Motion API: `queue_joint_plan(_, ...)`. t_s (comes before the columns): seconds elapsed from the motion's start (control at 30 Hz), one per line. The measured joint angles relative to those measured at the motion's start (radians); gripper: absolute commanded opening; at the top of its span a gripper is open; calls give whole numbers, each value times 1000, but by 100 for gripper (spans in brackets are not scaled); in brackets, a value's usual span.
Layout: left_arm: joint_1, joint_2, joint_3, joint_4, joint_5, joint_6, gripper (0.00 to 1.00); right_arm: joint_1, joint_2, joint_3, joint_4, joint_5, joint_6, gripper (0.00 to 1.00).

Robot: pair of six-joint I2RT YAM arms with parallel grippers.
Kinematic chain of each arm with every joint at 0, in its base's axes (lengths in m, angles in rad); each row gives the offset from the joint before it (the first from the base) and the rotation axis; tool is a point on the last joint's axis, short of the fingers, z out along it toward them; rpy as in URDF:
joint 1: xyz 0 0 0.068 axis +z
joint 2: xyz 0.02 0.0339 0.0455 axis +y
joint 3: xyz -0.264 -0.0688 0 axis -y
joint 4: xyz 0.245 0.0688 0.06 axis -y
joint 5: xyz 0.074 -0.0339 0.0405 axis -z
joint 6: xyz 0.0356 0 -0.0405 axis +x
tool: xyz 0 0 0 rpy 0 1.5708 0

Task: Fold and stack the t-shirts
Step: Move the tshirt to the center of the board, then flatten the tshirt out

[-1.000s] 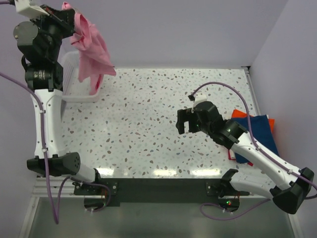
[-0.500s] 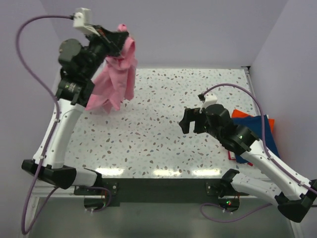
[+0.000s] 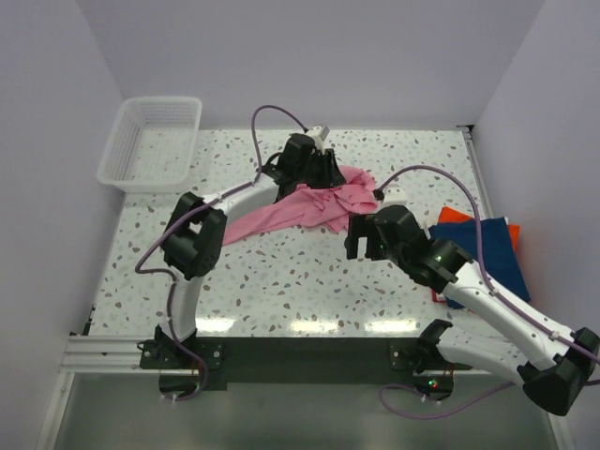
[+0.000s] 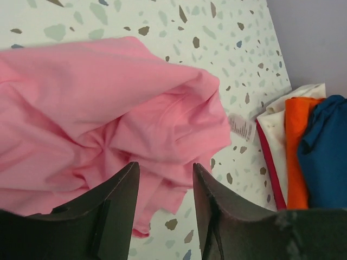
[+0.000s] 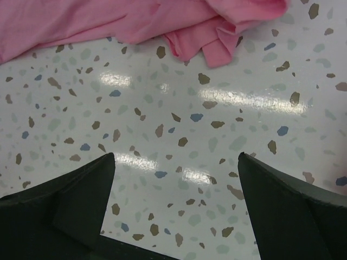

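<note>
The light pink t-shirt lies crumpled on the middle of the table. My left gripper hovers over its far right end, open; in the left wrist view the pink t-shirt lies below the spread jaws of that gripper, not pinched. My right gripper is open just near-right of the shirt, and in its wrist view this gripper has only bare table between its fingers, with the pink t-shirt beyond. The folded navy t-shirt lies on the orange-red one at the right.
A white mesh basket stands at the far left corner. Purple walls close off the back and both sides. In the left wrist view a pale cloth layer and a red edge show beside the orange t-shirt and the navy t-shirt.
The left arm swung from above the basket down to the table's middle with the pink t-shirt, then opened its jaws and let the shirt drop. The right gripper shifted slightly.
</note>
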Motion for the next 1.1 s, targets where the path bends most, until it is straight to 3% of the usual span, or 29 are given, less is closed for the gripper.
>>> queue_joint_plan(0.1,12,-18,-39,-5,-21,-7,52,0,45,-16,11,37,12,98)
queue_joint_plan(0.23,59,-171,-160,-22,-86,-19,50,-13,167,-9,65,77,12,95)
queue_joint_plan(0.3,111,-294,-244,-46,-133,-34,48,-46,254,21,81,70,6,88)
queue_joint_plan(0.4,208,-510,-408,-83,-230,-44,45,-136,392,69,141,34,0,87)
queue_joint_plan(0.6,328,-843,-707,-203,-394,-44,42,-254,503,87,233,-56,5,85)
queue_joint_plan(0.83,365,-850,-910,-302,-420,-62,41,-250,594,147,295,-131,19,85)
queue_joint_plan(1.1,381,-756,-958,-294,-425,-100,43,-251,609,159,311,-162,26,85)
